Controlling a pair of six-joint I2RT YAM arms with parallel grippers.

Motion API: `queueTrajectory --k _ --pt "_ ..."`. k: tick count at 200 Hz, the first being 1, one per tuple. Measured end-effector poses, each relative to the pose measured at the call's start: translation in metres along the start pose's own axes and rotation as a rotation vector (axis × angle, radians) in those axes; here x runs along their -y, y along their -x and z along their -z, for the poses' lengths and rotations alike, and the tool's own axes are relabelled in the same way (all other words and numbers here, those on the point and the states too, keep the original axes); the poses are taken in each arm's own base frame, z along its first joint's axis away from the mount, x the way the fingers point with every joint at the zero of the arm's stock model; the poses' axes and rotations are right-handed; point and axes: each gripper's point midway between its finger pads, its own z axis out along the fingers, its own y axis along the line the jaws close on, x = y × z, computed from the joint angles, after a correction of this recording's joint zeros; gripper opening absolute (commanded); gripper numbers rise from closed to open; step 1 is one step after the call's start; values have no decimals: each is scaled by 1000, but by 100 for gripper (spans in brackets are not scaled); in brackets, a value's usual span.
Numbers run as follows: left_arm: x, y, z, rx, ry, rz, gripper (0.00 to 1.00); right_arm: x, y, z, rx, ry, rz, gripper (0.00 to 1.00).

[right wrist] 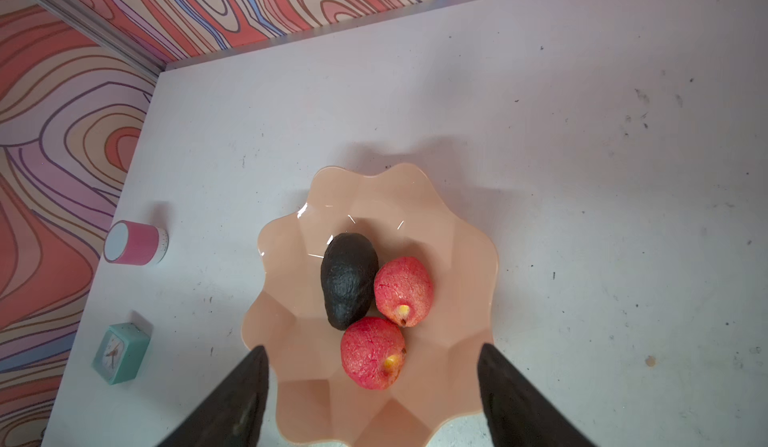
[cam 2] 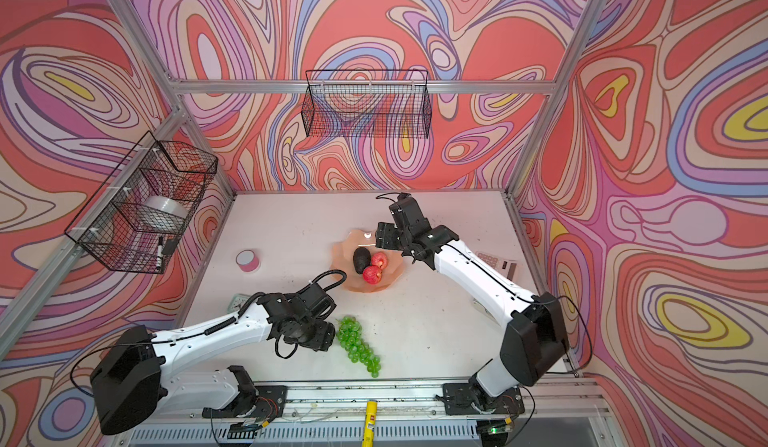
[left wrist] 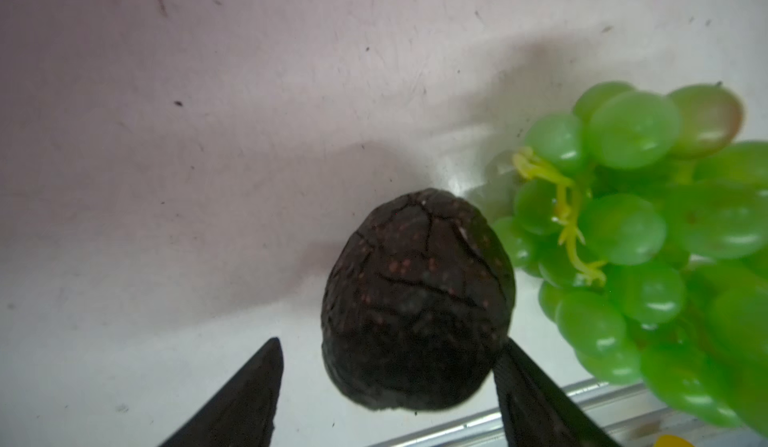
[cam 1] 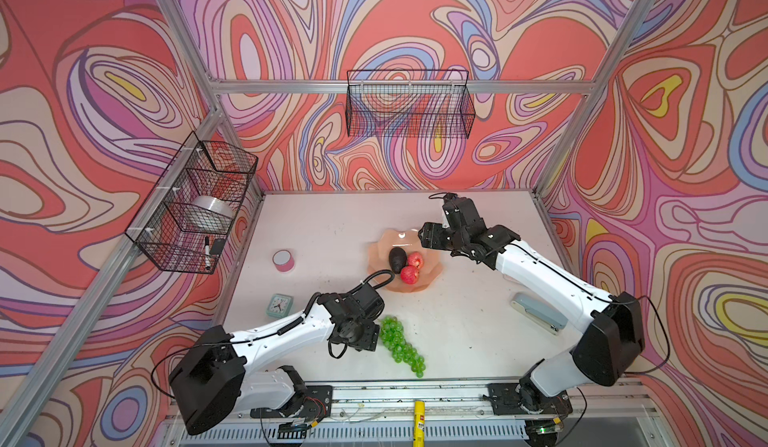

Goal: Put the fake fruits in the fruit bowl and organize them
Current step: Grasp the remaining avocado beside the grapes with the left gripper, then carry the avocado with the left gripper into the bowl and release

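Observation:
The peach-pink fruit bowl [cam 1: 382, 242] [cam 2: 345, 249] [right wrist: 457, 233] holds a dark avocado [cam 1: 397, 259] [cam 2: 361, 259] [right wrist: 348, 281] and two red apples [cam 1: 415, 260] [cam 1: 409, 275] [right wrist: 404, 291] [right wrist: 372, 353]. My right gripper [cam 1: 430, 237] [cam 2: 384, 235] [right wrist: 372, 346] hangs open over the bowl, holding nothing. A second avocado [left wrist: 415, 303] lies on the table beside the green grapes [cam 1: 399, 343] [cam 2: 357, 345] [left wrist: 648, 237]. My left gripper [cam 1: 365, 339] [cam 2: 322, 337] [left wrist: 390, 341] straddles it: one finger touches it, the other stands apart. In both top views this avocado is hidden under the gripper.
A pink tape roll [cam 1: 284, 260] and a teal clock [cam 1: 279, 305] sit at the table's left. A grey stapler [cam 1: 538, 312] lies to the right, a calculator [cam 2: 496, 263] beyond the right arm. Wire baskets [cam 1: 409, 104] hang on the walls. A yellow glue stick [cam 1: 419, 420] lies on the front rail.

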Motion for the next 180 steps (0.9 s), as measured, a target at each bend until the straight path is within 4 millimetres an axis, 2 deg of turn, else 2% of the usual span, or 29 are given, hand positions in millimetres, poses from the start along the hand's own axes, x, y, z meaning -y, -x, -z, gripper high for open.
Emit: queueTrajectory --k 19,51,92,121,136,150,180 --pt "1 1 -8 -7 6 -6 67 3 -5 -1 -5 -4 -8 81" --pt "6 7 -10 18 -10 -24 55 12 -15 -6 -30 -23 -18 81" --pt "6 10 -12 21 1 -46 27 11 -15 -7 -29 -14 -23 80" --pt "2 10 -7 35 15 -46 26 10 -15 -8 -26 -3 -24 80" --pt "-4 9 4 56 30 -44 26 10 -17 -9 -31 -3 -24 80" --pt "-9 11 22 87 43 -41 28 10 -18 -9 -33 -3 -24 80" --pt "-4 36 85 253 7 -35 36 9 -16 -9 -28 3 -24 80"
